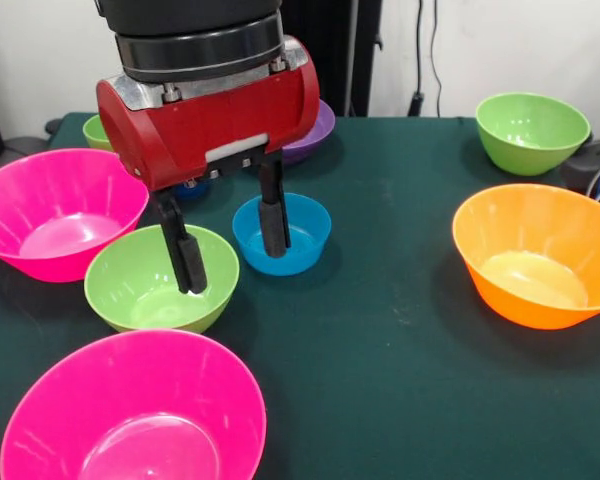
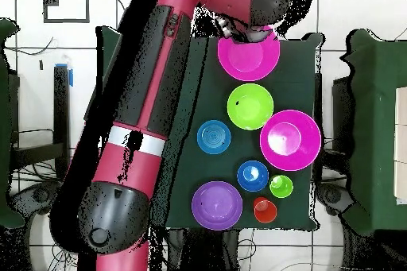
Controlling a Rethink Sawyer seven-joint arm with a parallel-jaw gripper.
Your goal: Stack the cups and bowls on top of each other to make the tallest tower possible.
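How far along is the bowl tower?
Nothing looks stacked: the two big pink plastic bowls, the big orange plastic bowl and the rest each sit alone on the table. The gripper hangs open and empty high up by the near big pink plastic bowl. The whole tower is unbuilt.

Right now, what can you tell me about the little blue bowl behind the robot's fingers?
The small blue bowl is round, glossy plastic, standing upright and empty on the dark green table. It sits between the green bowl and the far purple bowl, apart from both. One black finger of the open gripper hangs in front of it; it does not touch.
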